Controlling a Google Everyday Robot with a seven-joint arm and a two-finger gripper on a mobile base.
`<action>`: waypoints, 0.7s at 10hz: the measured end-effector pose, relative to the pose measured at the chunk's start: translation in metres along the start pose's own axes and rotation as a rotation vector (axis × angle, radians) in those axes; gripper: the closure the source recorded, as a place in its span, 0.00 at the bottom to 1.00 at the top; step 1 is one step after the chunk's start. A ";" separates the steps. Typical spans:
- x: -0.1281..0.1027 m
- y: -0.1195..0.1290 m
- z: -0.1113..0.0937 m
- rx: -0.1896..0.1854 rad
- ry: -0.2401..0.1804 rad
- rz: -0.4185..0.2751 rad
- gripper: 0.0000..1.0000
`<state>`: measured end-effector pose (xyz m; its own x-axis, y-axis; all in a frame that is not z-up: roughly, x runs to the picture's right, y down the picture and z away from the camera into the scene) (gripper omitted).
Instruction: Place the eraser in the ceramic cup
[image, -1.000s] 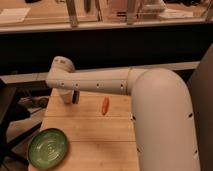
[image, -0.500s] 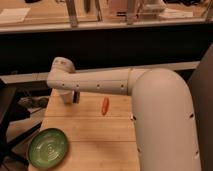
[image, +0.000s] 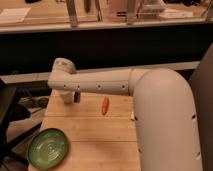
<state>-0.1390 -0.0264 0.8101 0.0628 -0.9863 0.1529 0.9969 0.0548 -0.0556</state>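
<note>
My arm reaches across the wooden table to its far left corner. My gripper hangs below the wrist there, mostly hidden by the arm. A pale whitish shape under the wrist looks like the ceramic cup, standing on the table. A small dark oblong shape, my gripper's fingers, shows right beside the cup on its right. I cannot tell whether the gripper holds the eraser.
An orange-red oblong thing lies on the table right of the gripper. A green ridged plate sits at the front left. A dark counter front rises behind the table. A dark chair stands at the left.
</note>
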 end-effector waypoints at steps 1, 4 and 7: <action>0.005 -0.001 0.000 0.050 -0.017 0.024 1.00; 0.025 -0.008 0.006 0.294 -0.087 0.093 1.00; 0.046 -0.018 0.011 0.367 -0.144 0.114 1.00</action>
<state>-0.1539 -0.0714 0.8294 0.1540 -0.9400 0.3043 0.9319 0.2405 0.2714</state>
